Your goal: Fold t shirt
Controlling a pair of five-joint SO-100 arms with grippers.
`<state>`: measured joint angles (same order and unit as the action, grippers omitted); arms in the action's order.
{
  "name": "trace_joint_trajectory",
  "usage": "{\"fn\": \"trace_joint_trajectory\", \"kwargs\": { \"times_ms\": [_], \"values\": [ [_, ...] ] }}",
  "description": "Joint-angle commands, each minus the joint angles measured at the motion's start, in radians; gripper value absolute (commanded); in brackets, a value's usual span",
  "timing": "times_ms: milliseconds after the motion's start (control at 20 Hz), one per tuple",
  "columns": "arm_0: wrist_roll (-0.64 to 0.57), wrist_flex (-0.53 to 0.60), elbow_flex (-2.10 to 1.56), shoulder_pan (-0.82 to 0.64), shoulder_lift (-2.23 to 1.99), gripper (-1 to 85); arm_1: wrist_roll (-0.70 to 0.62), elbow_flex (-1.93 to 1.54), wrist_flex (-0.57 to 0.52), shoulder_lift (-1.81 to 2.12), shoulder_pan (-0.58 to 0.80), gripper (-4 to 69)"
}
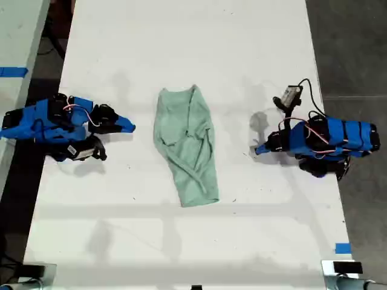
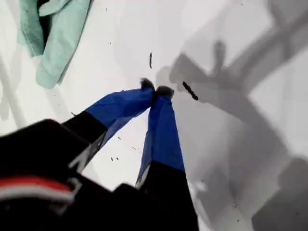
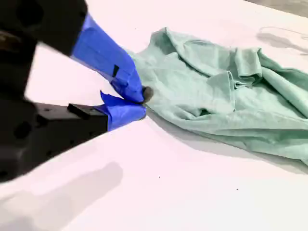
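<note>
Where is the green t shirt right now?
The t shirt lies bunched near the middle of the white table in the exterior view, between the two blue arms and touching neither.

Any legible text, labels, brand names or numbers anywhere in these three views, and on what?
None can be read.
A small white label on the arm at the exterior view's left carries dark marks, too small to read.
The t shirt, the white table and the blue tape at the exterior view's lower right show no print.
</note>
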<state>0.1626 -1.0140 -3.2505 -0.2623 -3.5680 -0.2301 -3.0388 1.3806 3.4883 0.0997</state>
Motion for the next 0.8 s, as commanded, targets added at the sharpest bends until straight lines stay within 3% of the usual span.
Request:
{"fn": "trace_joint_trajectory", "kwargs": {
  "times_ms": [0,450,550,650,750],
  "values": [
    [0.015,-0.005,-0.041,0.006,-0.005,0.1,0.005,-0.051,-0.003,0.008,-0.008,1.6],
    [0.015,-0.005,-0.041,0.008,-0.005,-0.2,0.006,-0.017,0.041,0.014,-0.049,-0.2],
    [0.091,-0.005,-0.041,0.028,-0.005,-0.2,0.069,-0.018,0.037,0.014,-0.071,-1.2],
    [0.259,0.012,-0.043,0.092,-0.017,-0.3,0.084,-0.011,-0.032,0.015,-0.087,1.4],
    [0.288,0.112,-0.037,0.163,-0.015,-0.4,0.149,0.118,0.026,-0.031,-0.146,3.9]
  ]
}}
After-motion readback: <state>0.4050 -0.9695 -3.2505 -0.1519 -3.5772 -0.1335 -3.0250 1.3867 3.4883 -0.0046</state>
